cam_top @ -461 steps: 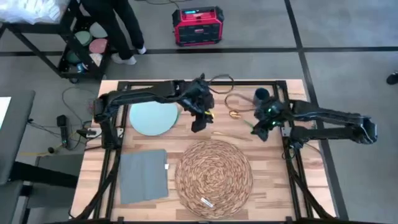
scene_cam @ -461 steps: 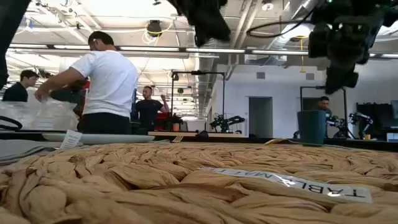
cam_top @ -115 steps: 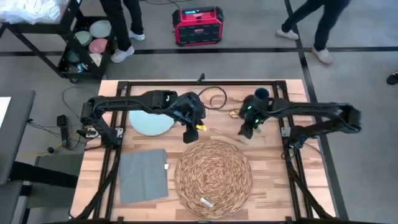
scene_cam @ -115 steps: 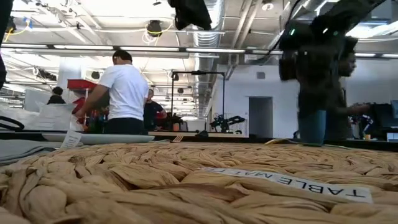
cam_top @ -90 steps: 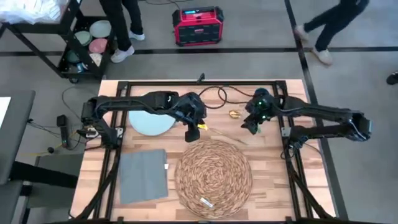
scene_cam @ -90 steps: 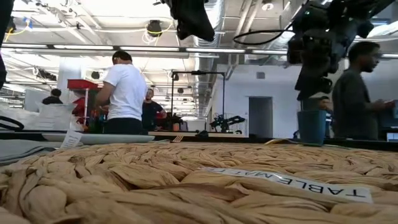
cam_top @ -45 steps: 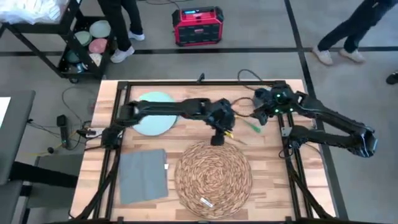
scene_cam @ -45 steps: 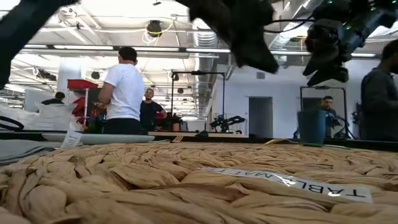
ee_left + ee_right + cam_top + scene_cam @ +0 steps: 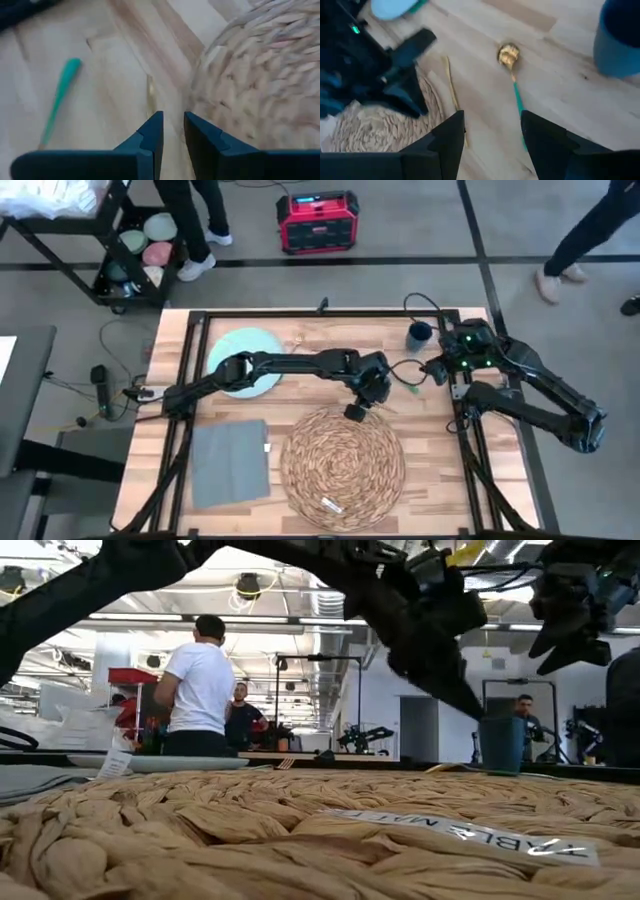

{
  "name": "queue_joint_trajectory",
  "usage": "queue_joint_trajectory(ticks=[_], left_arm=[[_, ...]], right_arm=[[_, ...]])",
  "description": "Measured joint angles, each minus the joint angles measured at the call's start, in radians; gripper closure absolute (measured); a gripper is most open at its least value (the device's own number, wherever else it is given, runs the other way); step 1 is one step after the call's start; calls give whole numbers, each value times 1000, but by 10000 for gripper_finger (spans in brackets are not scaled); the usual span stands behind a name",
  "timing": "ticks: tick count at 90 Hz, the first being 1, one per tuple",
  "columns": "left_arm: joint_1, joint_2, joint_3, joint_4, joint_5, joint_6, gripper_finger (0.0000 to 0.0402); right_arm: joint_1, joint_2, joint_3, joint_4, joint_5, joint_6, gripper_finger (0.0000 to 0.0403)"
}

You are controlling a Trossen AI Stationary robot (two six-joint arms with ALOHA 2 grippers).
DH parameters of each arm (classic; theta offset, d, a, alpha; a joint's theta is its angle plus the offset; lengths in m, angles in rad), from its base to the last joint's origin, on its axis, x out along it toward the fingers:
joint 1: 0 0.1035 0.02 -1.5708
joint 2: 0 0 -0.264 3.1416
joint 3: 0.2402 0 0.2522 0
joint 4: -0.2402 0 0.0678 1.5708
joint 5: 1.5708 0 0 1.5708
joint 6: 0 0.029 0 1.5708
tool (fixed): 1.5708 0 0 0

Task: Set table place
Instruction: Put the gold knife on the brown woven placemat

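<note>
Two arms shifted: left gripper now at placemat edge.

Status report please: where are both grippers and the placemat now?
Left gripper low at placemat far edge, nearly closed, empty. Right gripper open, raised near blue cup. Spoon on table between them.

Even, bright overhead light falls on the table; ceiling strip lamps glare in the low view. Both wrist views are motion-blurred, the place smeared.
</note>
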Motion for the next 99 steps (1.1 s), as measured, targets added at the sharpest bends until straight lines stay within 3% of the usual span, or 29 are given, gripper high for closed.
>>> queue_joint_trajectory(ticks=[57, 75, 99], left_arm=[[67, 81, -9, -167, -41, 41, 344], [61, 99, -10, -192, -49, 9, 392], [39, 115, 11, -217, -139, -75, 399]], right_arm=[[-9, -5, 0, -25, 0, 0, 223], [-8, -4, 0, -25, 9, 0, 223], [-9, -4, 0, -25, 23, -1, 223]])
